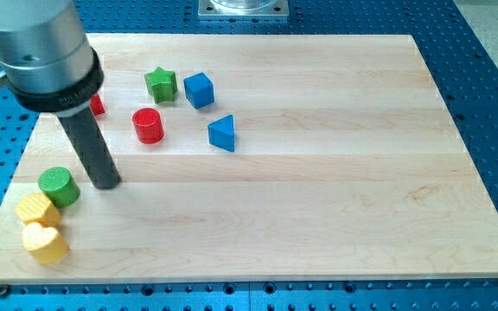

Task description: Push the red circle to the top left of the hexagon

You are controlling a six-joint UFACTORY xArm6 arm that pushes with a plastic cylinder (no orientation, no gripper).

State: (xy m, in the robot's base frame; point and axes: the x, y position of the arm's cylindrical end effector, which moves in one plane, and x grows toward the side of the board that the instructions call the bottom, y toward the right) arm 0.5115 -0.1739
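Observation:
The red circle (148,126) is a short red cylinder at the upper left of the wooden board. The yellow hexagon (37,208) lies near the board's lower left corner, just above a yellow heart (45,243) and touching a green circle (59,186) on its upper right. My tip (105,182) rests on the board just right of the green circle and below-left of the red circle, apart from both. Another red block (98,105) is mostly hidden behind the rod's housing.
A green star (160,83) and a blue cube (199,89) sit above and to the right of the red circle. A blue triangle (222,132) lies to its right. The board's left edge (7,203) runs close to the hexagon.

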